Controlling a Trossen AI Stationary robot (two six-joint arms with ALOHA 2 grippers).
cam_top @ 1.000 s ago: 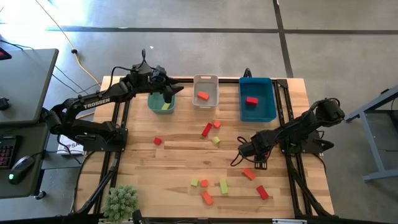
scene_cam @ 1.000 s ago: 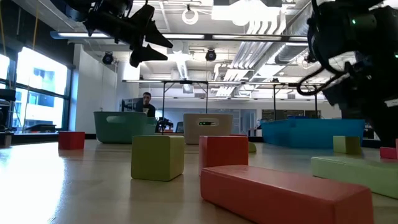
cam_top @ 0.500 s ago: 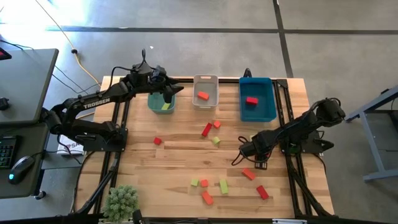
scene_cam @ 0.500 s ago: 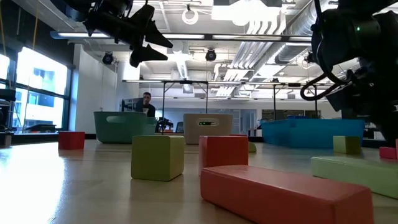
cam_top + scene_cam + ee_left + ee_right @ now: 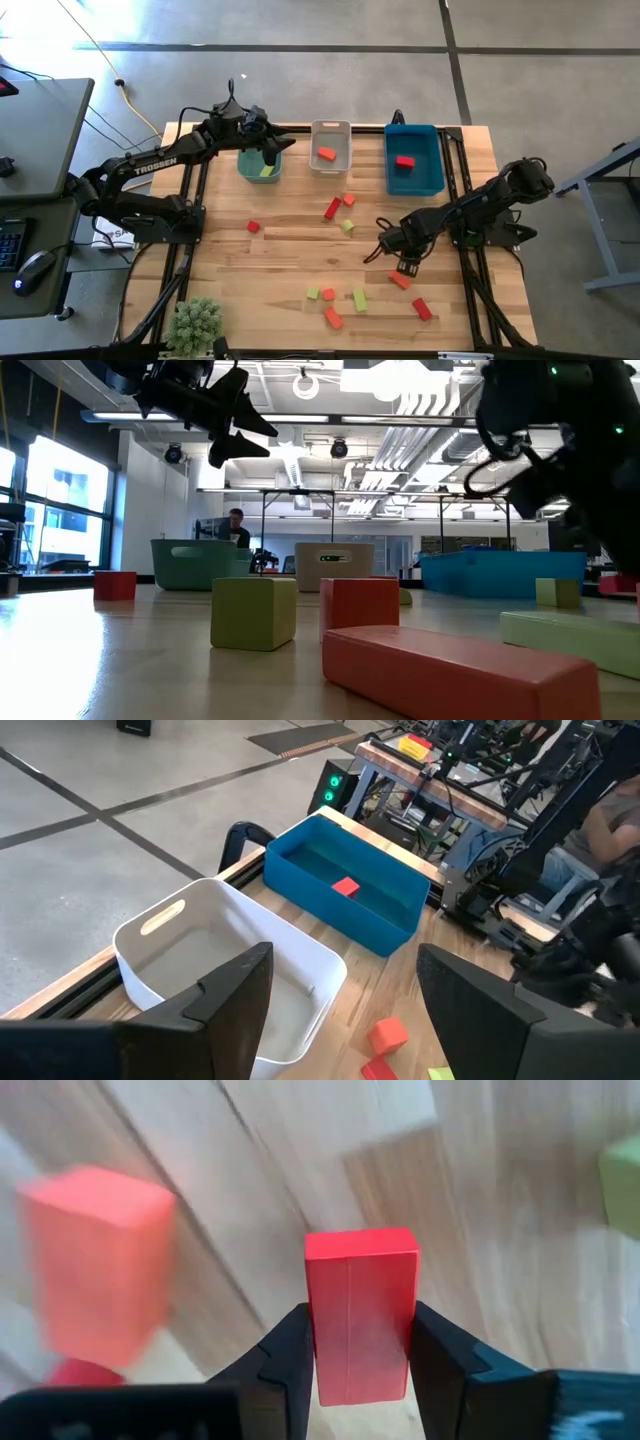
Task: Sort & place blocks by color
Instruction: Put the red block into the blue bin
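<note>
My right gripper (image 5: 404, 264) hangs over the table's right half, pointing down, shut on a bright red bar block (image 5: 360, 1310) that the gripper hides in the high view. An orange-red block (image 5: 400, 281) and a deep red bar (image 5: 422, 309) lie on the table just nearer than it. More loose blocks lie mid-table (image 5: 333, 209) and toward the near edge (image 5: 359, 299). My left gripper (image 5: 272, 148) hovers open above the green bin (image 5: 248, 166), which holds a yellow-green block (image 5: 266, 171). My right gripper pinches the red bar by its two long sides (image 5: 318, 1342) between its two fingers (image 5: 285, 1365), coming from above and pointing down. The fingers lie across the bar, and one end sticks out past the fingertips. The bar looks raised a little off the wood.
A white bin (image 5: 331, 133) with an orange-red block (image 5: 326, 154) and a blue bin (image 5: 432, 170) with a red block (image 5: 404, 161) stand along the far edge. A small plant (image 5: 195, 322) sits at the near left corner. A person (image 5: 235, 525) shows far behind the table.
My right gripper has shut on the red bar, rolled about its own axis, and shifted slightly toward the table's left while rising a little, taking the bar with it. The orange-red block nearby stays on the table.
</note>
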